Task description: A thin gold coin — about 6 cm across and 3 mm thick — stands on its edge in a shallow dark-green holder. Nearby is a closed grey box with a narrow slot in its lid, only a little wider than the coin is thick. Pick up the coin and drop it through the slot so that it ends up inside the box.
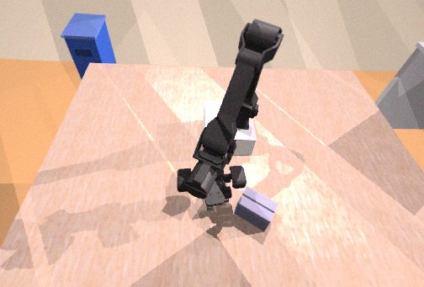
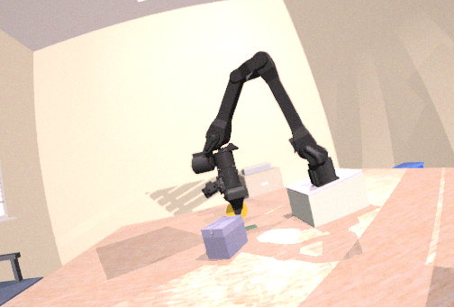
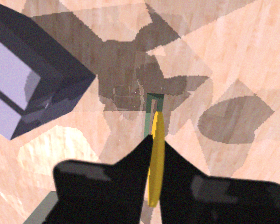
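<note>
Over the wood table (image 3: 241, 60), gripper (image 3: 155, 165) pinches the thin, edge-on gold coin (image 3: 156, 150).

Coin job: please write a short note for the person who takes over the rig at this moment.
Pincer: shut on the gold coin, gripped edge-on between both fingers.
Coin: raised out of the dark-green holder, which lies on the table just below it.
Grey box: closed, close beside the pincer; the slot in its lid faces up and nothing is in it.
Done: coin grasped and lifted clear of the holder.
Left: carry the coin over the box, line its edge up with the slot, lower it and release so that it falls inside.
</note>
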